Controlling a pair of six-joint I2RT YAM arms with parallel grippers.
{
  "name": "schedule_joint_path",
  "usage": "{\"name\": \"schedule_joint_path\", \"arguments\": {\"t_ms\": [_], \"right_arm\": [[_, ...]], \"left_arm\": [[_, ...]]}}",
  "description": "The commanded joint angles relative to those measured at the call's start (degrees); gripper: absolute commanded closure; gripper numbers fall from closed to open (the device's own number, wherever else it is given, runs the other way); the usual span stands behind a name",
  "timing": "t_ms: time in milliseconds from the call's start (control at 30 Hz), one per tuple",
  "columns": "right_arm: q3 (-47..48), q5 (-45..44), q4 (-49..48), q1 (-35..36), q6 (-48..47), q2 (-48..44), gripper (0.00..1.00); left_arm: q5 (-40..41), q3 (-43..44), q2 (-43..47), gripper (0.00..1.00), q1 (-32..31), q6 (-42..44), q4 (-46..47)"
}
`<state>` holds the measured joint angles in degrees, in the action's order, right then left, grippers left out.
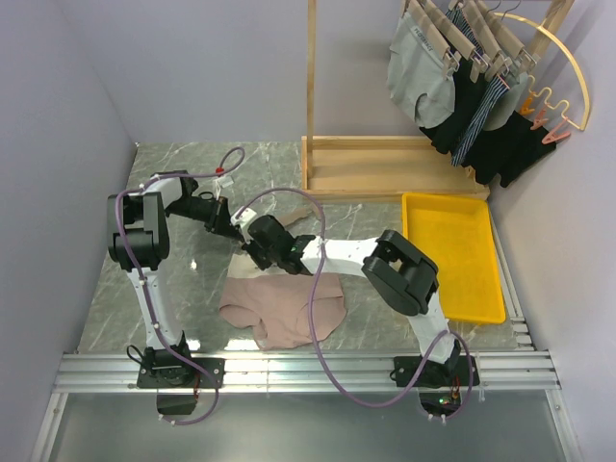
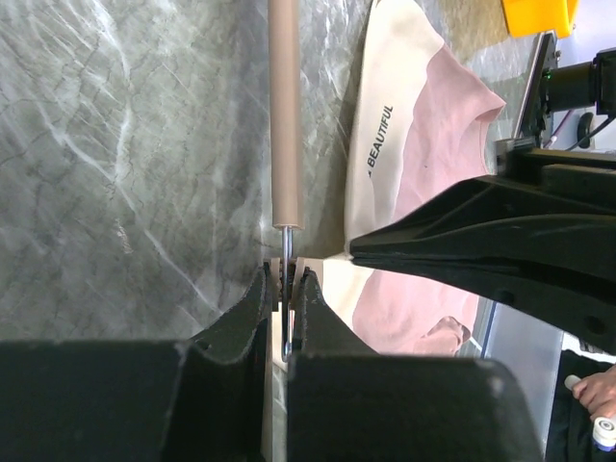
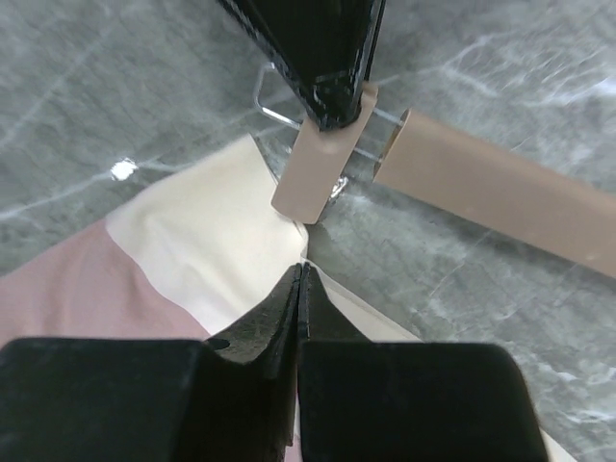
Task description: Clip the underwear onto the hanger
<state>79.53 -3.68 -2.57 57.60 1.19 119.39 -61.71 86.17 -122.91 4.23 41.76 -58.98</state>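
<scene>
The left pincer pinches the clip; the right pincer, gripping the underwear, should feed its corner straight ahead into it.

On the surface, the underwear lies near the front edge, about midway across. The hanger lies just behind it, with one clip end at a corner of the waistband. The left gripper meets that clip from the left. The right gripper meets the waistband corner from the right, and the two grippers are close together. A tray sits right of the underwear, well apart. Behind the tray stands a clothes rack, with hung garments and a wire arch at its right end.
</scene>
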Motion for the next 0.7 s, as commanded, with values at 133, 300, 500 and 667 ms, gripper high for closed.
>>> {"name": "schedule_joint_path", "arguments": {"t_ms": [133, 300, 500, 667], "right_arm": [[2.04, -0.54, -2.97, 0.67, -0.66, -5.66, 1.0], [1.95, -0.45, -2.71, 0.67, -0.66, -5.49, 1.0], [1.6, -1.15, -2.35, 0.75, -2.42, -4.61, 1.0], [0.54, -2.38, -2.18, 0.84, -3.3, -4.34, 1.0]], "left_arm": [[-3.5, 2.77, -0.75, 1.0, -0.45, 5.52, -3.41], [-5.43, 3.65, -1.71, 1.0, -0.36, 9.65, -7.11], [-6.58, 4.36, -2.07, 1.0, 0.07, 12.03, -9.57], [-7.02, 5.5, -2.51, 1.0, 0.96, 13.61, -11.76]]}}
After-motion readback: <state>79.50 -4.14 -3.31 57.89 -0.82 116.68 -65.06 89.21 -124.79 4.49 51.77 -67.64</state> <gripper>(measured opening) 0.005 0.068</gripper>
